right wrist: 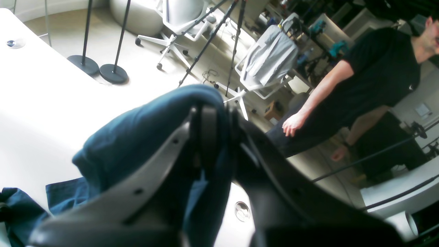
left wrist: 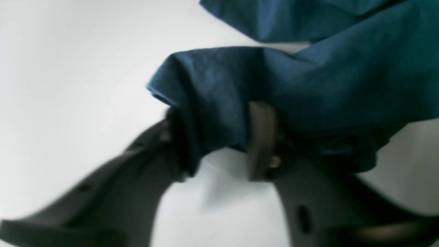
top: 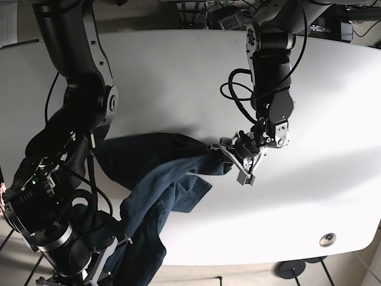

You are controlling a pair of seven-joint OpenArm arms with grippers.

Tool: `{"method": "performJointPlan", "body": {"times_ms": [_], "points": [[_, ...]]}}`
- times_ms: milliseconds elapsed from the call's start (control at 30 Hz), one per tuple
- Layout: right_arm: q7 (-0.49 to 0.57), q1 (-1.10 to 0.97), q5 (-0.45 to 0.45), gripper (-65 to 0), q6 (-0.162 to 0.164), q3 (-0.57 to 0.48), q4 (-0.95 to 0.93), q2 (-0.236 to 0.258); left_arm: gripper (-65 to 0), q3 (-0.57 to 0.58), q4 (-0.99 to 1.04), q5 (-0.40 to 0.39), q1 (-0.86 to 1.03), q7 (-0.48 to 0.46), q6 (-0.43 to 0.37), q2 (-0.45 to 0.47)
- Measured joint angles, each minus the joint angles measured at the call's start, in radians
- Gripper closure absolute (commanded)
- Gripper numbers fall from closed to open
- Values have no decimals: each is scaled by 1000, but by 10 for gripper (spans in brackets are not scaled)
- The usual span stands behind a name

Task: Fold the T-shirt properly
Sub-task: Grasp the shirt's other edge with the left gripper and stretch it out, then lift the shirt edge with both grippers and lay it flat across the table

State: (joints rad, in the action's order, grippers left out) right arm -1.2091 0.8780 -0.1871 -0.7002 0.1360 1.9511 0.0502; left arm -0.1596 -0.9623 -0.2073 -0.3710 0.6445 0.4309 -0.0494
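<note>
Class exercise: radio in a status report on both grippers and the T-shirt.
Left gripper closing on T-shirt edge. Right gripper shut on another bunch, lifted. T-shirt crumpled, stretched between them over the table. Nothing in the way.

Bare table beyond T-shirt

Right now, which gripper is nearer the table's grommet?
Left. The left gripper, closing on the shirt, is up-left of the grommet; the right gripper is far across.
</note>
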Motion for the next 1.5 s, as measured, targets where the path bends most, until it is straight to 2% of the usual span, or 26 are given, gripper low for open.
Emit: {"method": "performJointPlan", "body": {"times_ms": [33, 67, 267, 333, 400, 467, 533, 667, 700, 800, 933, 1033, 1100, 1200, 1267, 1300, 1333, 1367, 1500], "points": [[0, 0, 0, -21, 0, 2, 0, 1, -8, 0, -2, -1, 3, 1, 0, 3], [0, 0, 4, -21, 0, 2, -1, 3, -4, 0, -9, -6, 5, 9, 1, 6], [76, 8, 7, -21, 0, 0, -73, 5, -3, -5, -309, 31, 26, 190, -9, 55], [102, 5, 10, -21, 0, -1, -142, 27, -3, -5, -436, 30, -10, 253, -8, 68], [184, 12, 9, -21, 3, 2, -215, 40, -3, -18, -490, 26, -50, 286, -7, 72], [237, 36, 10, -21, 19, -2, -313, 56, -3, -52, -512, 12, -93, 342, 0, 77], [292, 89, 12, -21, 20, -2, -454, 62, -3, -120, -515, 28, -172, 402, -4, 101], [404, 207, 20, -21, 26, -4, -679, 95, -4, -139, -518, 30, -330, 411, -4, 166], [436, 259, 24, -21, 54, -4, -759, 100, -4, -137, -518, 30, -382, 415, -4, 185], [495, 374, 24, -21, 69, -4, -876, 122, -4, -139, -476, 27, -526, 440, -4, 234], [513, 386, 2, -21, 68, -4, -869, 121, -4, -141, -478, 26, -661, 473, -3, 291], [428, 367, 12, -21, 64, -3, -807, 128, -4, -160, -541, 24, -656, 527, -3, 301], [404, 319, 6, -21, 68, 0, -695, 150, -4, -188, -594, 20, -613, 534, -3, 306], [385, 126, -13, -21, 68, 85, -494, 151, -4, -231, -653, 20, -479, 538, -3, 307], [282, -87, 10, -21, 65, 138, -397, 130, -4, -272, -703, 7, -330, 537, 2, 297], [271, -177, 11, -21, 64, 156, -357, 124, -4, -290, -726, 5, -266, 537, 5, 296], [268, -261, 4, -21, 54, 174, -316, 118, -4, -306, -744, 4, -204, 537, 16, 296], [274, -369, -4, -21, 49, 209, -266, 112, -4, -333, -765, 5, -116, 537, 63, 297], [291, -644, -122, -21, 52, 301, -183, 101, -4, -428, -812, 3, 118, 536, 141, 272]]}}
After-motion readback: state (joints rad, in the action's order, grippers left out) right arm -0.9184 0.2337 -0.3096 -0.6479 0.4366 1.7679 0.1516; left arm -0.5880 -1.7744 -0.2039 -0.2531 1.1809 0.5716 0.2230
